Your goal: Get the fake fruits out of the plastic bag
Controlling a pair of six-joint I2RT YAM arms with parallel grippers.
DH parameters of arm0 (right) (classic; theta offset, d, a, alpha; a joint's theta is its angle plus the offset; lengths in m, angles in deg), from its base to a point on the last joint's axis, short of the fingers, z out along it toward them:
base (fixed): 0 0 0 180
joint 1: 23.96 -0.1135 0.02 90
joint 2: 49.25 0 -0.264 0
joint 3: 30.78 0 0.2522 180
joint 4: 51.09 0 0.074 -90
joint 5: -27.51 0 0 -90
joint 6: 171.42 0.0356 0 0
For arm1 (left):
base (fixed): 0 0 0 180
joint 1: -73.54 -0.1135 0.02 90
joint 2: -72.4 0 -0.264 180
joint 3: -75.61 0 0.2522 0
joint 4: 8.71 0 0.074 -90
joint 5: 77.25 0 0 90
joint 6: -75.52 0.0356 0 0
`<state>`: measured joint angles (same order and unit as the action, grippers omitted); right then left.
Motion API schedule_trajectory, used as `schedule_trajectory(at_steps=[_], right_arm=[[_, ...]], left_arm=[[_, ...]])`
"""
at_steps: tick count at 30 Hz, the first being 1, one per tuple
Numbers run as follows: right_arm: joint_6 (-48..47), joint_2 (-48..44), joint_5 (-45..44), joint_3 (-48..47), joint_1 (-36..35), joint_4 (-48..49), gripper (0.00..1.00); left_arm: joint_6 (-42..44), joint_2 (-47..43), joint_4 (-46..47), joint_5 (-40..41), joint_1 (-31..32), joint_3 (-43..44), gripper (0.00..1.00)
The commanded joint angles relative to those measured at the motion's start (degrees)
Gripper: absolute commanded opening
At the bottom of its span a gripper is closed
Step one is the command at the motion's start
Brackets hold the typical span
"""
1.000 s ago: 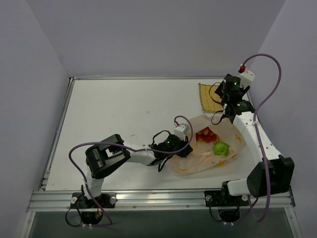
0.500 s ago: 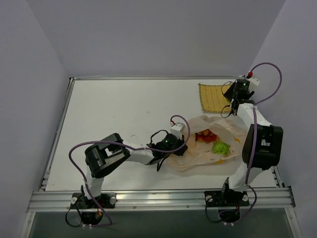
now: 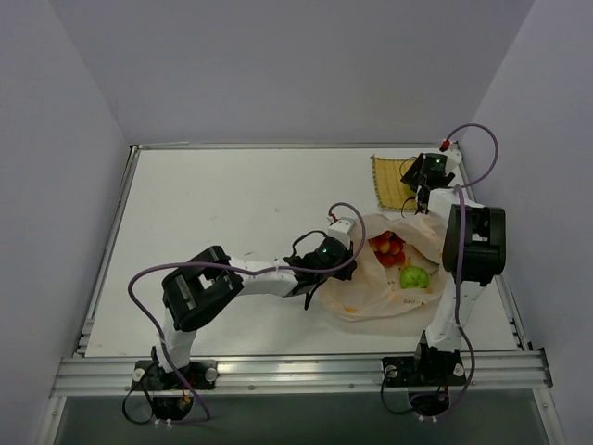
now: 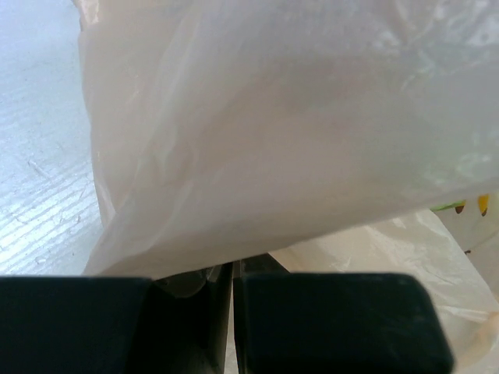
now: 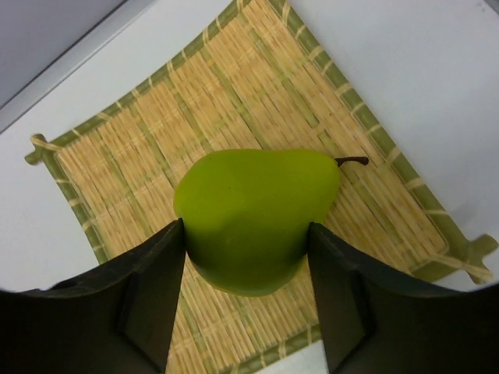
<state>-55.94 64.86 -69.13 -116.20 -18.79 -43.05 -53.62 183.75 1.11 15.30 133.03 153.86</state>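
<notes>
The plastic bag (image 3: 394, 278) lies at the right of the table, pale and crinkly. Through it show a cluster of red berries (image 3: 387, 247) and a yellow-green round fruit (image 3: 413, 276). A small orange spot (image 3: 349, 308) shows near its front edge. My left gripper (image 3: 324, 257) is shut on the bag's left edge. In the left wrist view the film (image 4: 273, 132) is pinched in my left gripper (image 4: 232, 284). My right gripper (image 3: 419, 178) is over the yellow woven mat (image 3: 389, 183). It (image 5: 245, 253) is opening around a green pear (image 5: 253, 206) just above the mat (image 5: 140, 132).
The left half of the white table (image 3: 222, 213) is bare. The mat lies at the back right, close to the table's far edge and the right wall. The purple cable (image 3: 473, 139) loops above my right arm.
My right gripper has come down to just above the mat. My left gripper has shifted slightly right and back with the bag edge.
</notes>
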Motion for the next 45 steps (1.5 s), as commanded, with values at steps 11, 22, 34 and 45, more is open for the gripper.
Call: schedule_trajectory(at_steps=[11, 22, 34, 45], right_arm=[[1.9, -18.9, 2.7, 2.7, 0.4, 1.0, 0.96], [2.1, -51.9, 4.4, 10.9, -12.5, -8.7, 0.93], [30.5, -75.2, -30.6, 28.6, -68.8, -44.9, 0.09], [58.4, -61.1, -48.8, 27.5, -75.5, -72.3, 0.18]], left_arm=[[2.6, -1.0, -2.0, 2.3, 0.0, 2.1, 0.02], [3.2, -3.4, 1.5, -0.3, 0.2, -1.1, 0.02], [5.0, -7.3, 7.9, -1.1, 0.3, -5.2, 0.02], [5.6, -11.2, 9.8, 0.2, 0.0, -9.1, 0.02]])
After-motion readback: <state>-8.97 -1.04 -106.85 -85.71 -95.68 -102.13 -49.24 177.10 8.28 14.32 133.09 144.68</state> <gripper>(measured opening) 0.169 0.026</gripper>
